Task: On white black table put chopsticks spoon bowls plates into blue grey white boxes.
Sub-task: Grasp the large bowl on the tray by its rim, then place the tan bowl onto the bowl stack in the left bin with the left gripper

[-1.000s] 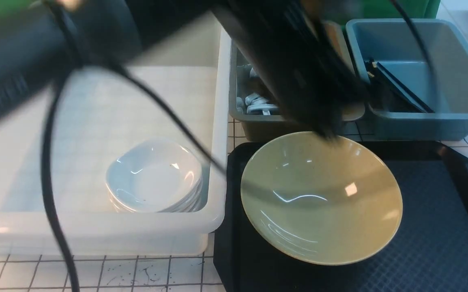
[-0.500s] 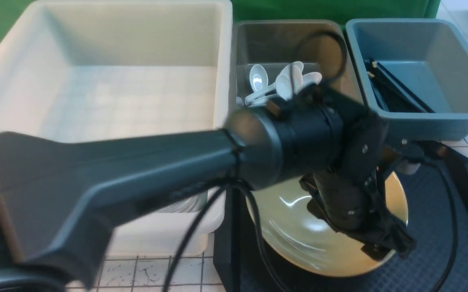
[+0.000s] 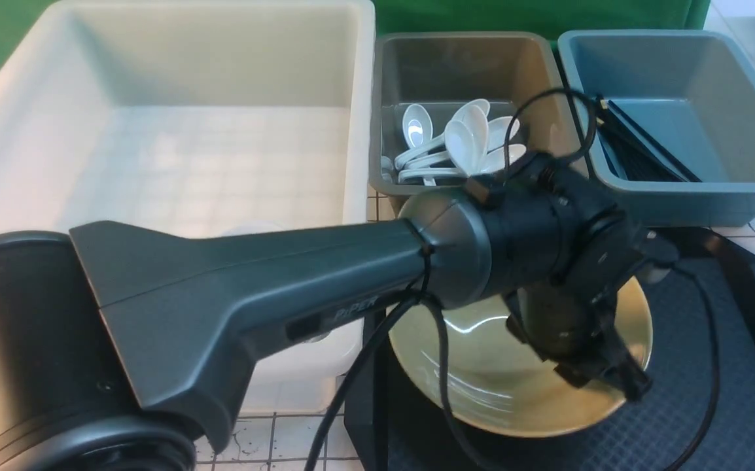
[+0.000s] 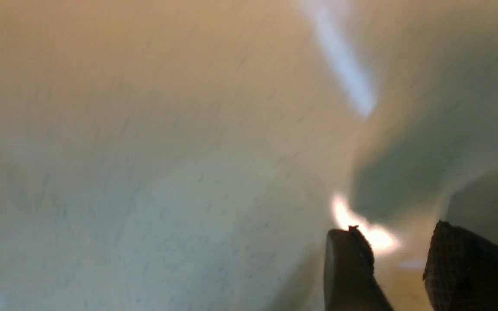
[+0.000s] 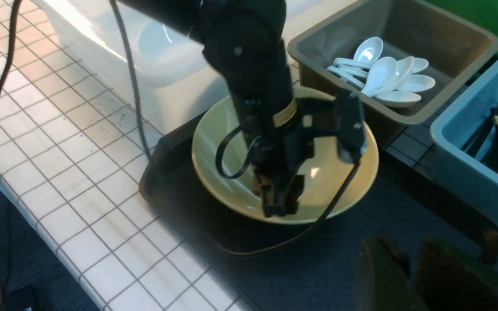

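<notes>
1. Many white spoons (image 3: 462, 140) are in the grey box (image 3: 390, 190), at the far side. That part looks done.
2. All the black chopsticks (image 3: 653, 140) I can see are in the blue box (image 3: 698, 188), far right.
3. One white bowl (image 5: 162, 41) or more is in the big white box (image 3: 361, 98), on the left.
4. One big yellow bowl (image 3: 482, 392) is left on the near black tray (image 3: 744, 379).
5. Both the left gripper (image 4: 398, 244) and right gripper (image 5: 406, 259) have narrow gaps, holding nothing I can see.
</notes>
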You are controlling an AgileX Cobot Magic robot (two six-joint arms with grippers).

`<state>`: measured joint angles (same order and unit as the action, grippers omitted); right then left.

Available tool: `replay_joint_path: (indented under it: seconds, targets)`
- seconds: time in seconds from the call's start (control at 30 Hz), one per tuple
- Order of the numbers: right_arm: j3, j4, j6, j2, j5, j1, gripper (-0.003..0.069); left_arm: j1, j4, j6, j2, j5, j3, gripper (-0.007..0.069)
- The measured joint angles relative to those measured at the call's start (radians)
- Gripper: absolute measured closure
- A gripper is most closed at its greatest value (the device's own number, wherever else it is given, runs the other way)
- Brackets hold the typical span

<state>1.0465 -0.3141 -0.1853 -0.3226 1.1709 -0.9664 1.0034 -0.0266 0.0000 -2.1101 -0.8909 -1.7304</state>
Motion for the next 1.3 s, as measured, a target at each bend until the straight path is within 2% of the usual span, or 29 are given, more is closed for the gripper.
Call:
replay_joint_path:
  seconds: [0.1,0.2,0.37,0.53,0.7,0.73,0.87,0.97,1.13,1.2,1.3]
  targets:
    - [0.0,0.001,0.0,0.0,0.0,0.0,0.0521,0.0,0.015,0.0,-0.001,-0.059,-0.08,0.0385]
    - [0.0,0.002,0.0,0.0,0.0,0.0,0.0519,0.0,0.06,-0.018,-0.001,-0.117,-0.137,0.0337]
    - [0.0,0.002,0.002,0.0,0.0,0.0,0.0518,0.001,0.231,-0.006,-0.002,-0.188,-0.173,0.0223]
    - [0.0,0.002,0.003,0.0,0.0,0.0,0.0518,0.001,0.174,0.061,-0.039,-0.172,-0.143,0.0134]
    - [0.0,0.003,0.004,0.001,0.0,0.0,0.0518,0.001,0.115,0.061,-0.089,-0.112,-0.122,0.0125]
    - [0.0,0.003,0.004,0.001,0.0,0.0,0.0518,0.001,0.11,0.061,-0.097,-0.107,-0.122,0.0146]
    - [0.0,0.003,0.004,0.001,0.0,0.0,0.0518,0.004,0.073,0.056,-0.085,-0.125,-0.125,0.0309]
    - [0.0,0.003,0.004,0.001,0.0,0.0,0.0517,0.007,0.051,0.049,-0.055,-0.145,-0.125,0.0388]
    - [0.0,0.003,0.004,0.001,0.0,0.0,0.0517,0.039,0.027,0.038,0.044,-0.218,-0.126,0.057]
    - [0.0,0.003,0.004,0.001,0.0,0.0,0.0517,0.07,0.041,0.034,0.117,-0.237,-0.126,0.061]
    - [0.0,0.003,0.004,0.001,0.0,0.0,0.0517,0.095,0.079,0.019,0.209,-0.247,-0.126,0.0606]
